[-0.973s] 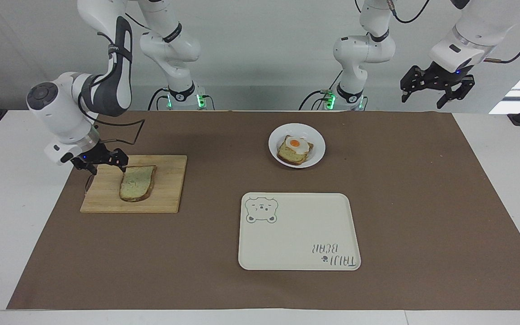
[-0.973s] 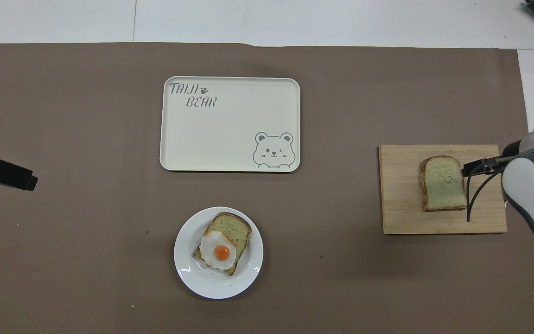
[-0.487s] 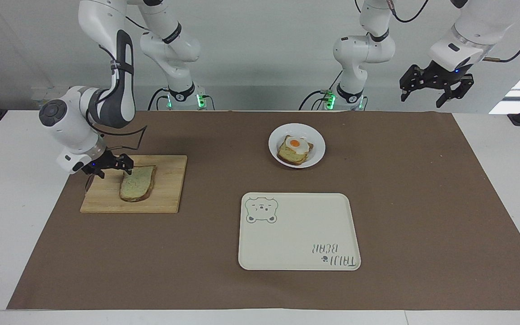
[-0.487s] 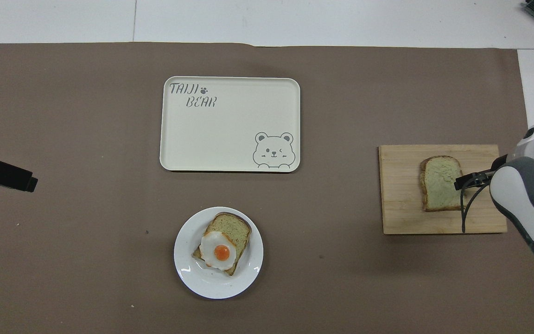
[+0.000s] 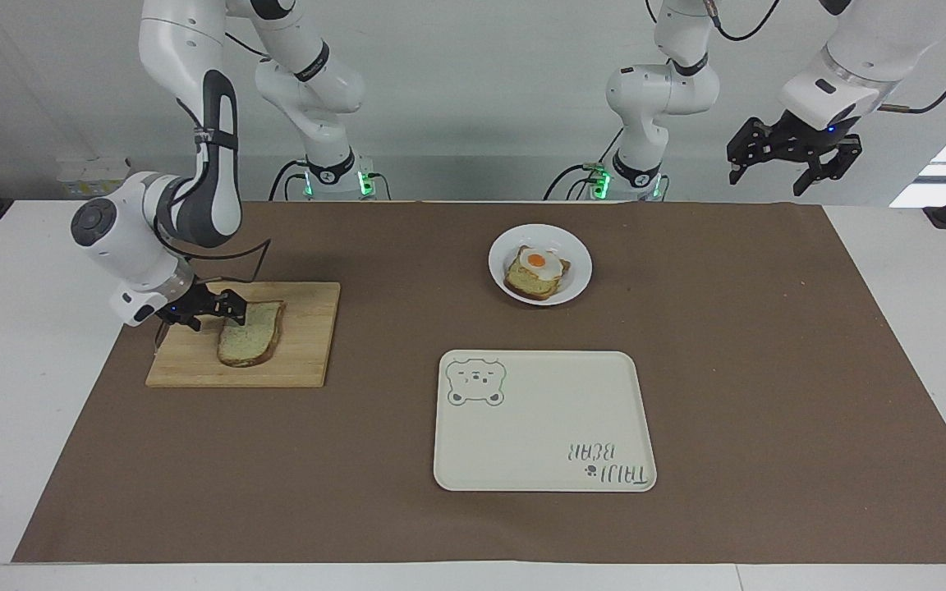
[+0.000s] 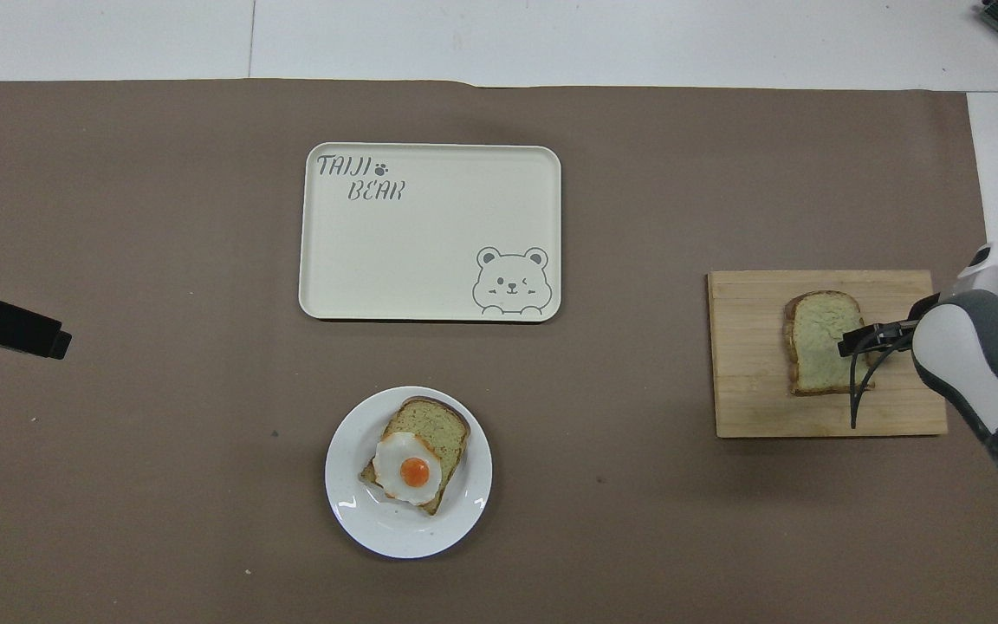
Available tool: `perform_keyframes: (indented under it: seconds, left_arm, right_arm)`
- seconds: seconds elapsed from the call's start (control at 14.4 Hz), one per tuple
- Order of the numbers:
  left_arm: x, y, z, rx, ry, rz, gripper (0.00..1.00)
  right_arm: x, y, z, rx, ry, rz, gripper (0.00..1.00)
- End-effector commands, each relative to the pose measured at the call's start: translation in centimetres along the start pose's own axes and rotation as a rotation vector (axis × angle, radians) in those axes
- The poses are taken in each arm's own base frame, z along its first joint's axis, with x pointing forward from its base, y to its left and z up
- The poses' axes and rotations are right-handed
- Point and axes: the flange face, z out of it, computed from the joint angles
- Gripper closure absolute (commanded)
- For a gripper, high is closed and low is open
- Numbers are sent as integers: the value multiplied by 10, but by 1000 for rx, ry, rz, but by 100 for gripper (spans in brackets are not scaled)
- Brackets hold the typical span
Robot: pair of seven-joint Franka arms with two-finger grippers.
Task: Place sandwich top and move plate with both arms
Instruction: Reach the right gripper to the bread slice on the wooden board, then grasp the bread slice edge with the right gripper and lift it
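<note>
We find the sandwich top [image 5: 250, 334] lying flat on a wooden cutting board [image 5: 300, 361] toward the right arm's end of the table. The right gripper [image 5: 218, 309] is low at the edge of the slice on the side toward the right arm's end of the table, its fingers [image 6: 854, 343] reaching over the crust; we cannot tell how wide they are spread or whether they grip the bread, which rests on the board. The plate [image 5: 576, 283] sits on the brown mat nearer to the robots than the cream tray [image 5: 571, 386] with the bear drawing, and it carries a bread slice topped with a fried egg [image 5: 537, 264]. Plate and cutting board are well apart. The tray bears nothing. The left gripper [image 5: 793, 160] waits raised over the left arm's end of the table, clear of all items, its fingers spread apart and holding nothing. In the overhead view only its dark tip [image 6: 5, 322] shows at the edge.
</note>
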Motion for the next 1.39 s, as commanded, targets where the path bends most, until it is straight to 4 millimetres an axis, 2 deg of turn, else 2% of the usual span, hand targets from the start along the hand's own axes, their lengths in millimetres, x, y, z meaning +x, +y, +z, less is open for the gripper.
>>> perform_keyframes:
  seconds: [0.0, 0.21, 0.42, 0.49, 0.63, 0.76, 0.83, 1.11, 1.32]
  left_arm:
    - [-8, 5, 0, -1, -3, 0, 0]
    - [-8, 5, 0, -1, -3, -1, 0]
    - [-8, 5, 0, -1, -3, 0, 0]
    - [-8, 5, 0, -1, -3, 0, 0]
    - [-8, 5, 0, -1, -3, 0, 0]
    - [-8, 5, 0, -1, -3, 2, 0]
    - [-8, 5, 0, -1, -3, 2, 0]
    - [-8, 5, 0, -1, -3, 2, 0]
    - [-8, 5, 0, -1, -3, 2, 0]
  right_arm:
    - [-1, 3, 1, 23, 21, -18, 25]
    - [-1, 3, 1, 26, 20, -15, 30]
    - [-1, 3, 5, 30, 14, -10, 31]
    - [-1, 3, 5, 30, 13, -10, 34]
    - [-2, 2, 6, 35, 4, -12, 57]
    - [-2, 2, 6, 35, 4, -10, 96]
    - [-1, 1, 6, 34, 5, -3, 100]
    - [3, -1, 5, 33, 5, 6, 100]
    - [9, 1, -5, 22, 20, -13, 100]
